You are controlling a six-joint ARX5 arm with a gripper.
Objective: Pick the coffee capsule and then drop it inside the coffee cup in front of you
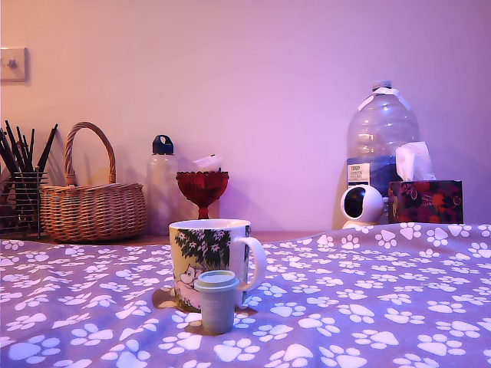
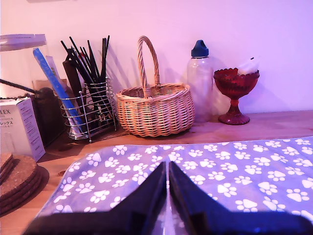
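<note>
Grey-blue coffee capsule (image 1: 217, 300), seemingly rim-up

The coffee capsule (image 1: 217, 300) is plain grey-blue. At its 11 o'clock in the exterior view, the coffee cup (image 1: 211, 261) is white with dark green foliage and pale cartoon figures. The cloth (image 1: 368, 299) is lilac-purple, patterned all over with white paw prints. The goblet (image 1: 202, 192) is deep red glass. The wicker basket (image 1: 92, 203) is tan weave. The clear bottle (image 1: 162, 184) has a dark blue cap. The tissue box (image 1: 426, 202) is dark with red floral print. The gripper (image 2: 167, 196) is black.
</note>
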